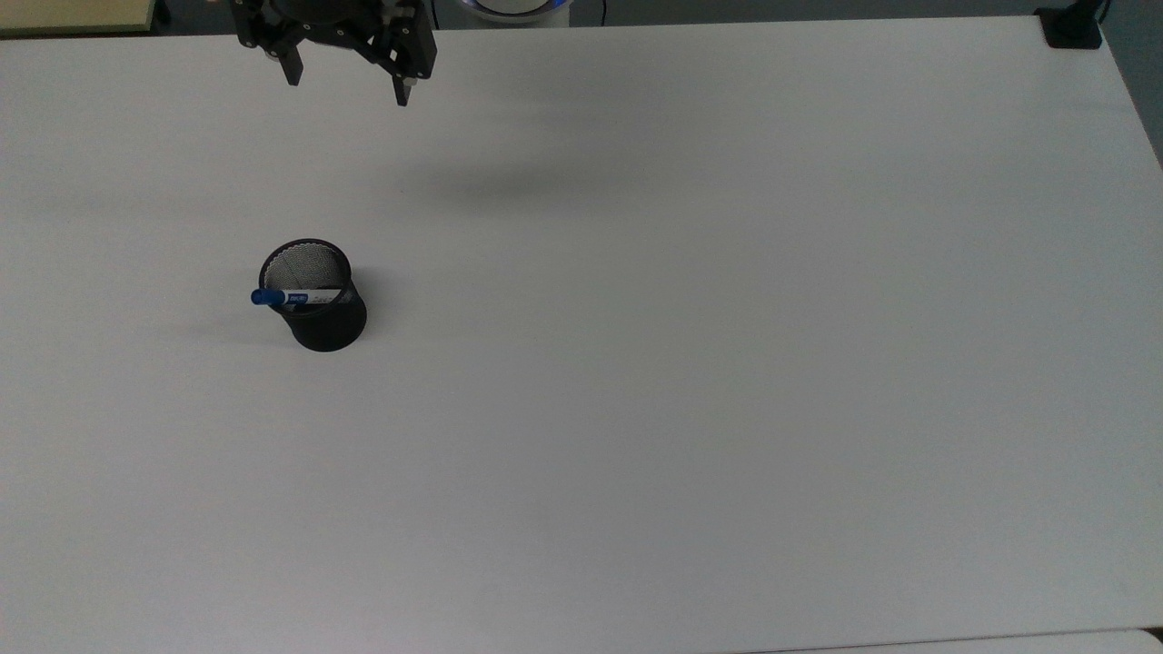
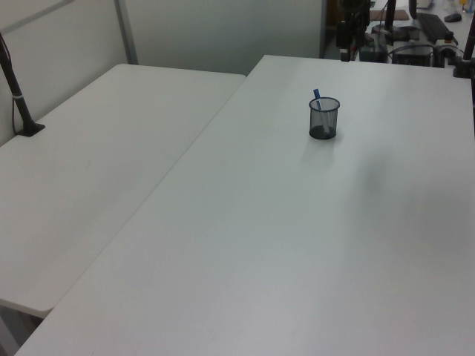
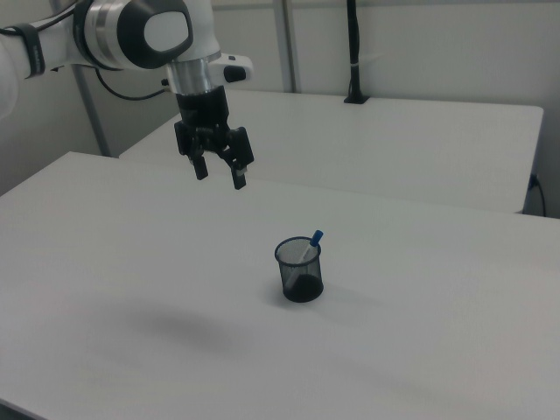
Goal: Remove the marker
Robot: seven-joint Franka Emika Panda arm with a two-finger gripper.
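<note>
Overhead, the gripper (image 3: 220, 178) hangs spread, pointing down.

A black mesh cup (image 1: 318, 304) stands upright on the white table (image 1: 690, 363).

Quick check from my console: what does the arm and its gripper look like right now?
The arm is glossy white with rounded joint housings, dark grey caps and black rings at the seams. A black cable trails behind it. The gripper is all black, angular, with two slim fingers; in the top view the fingertips look black.
</note>
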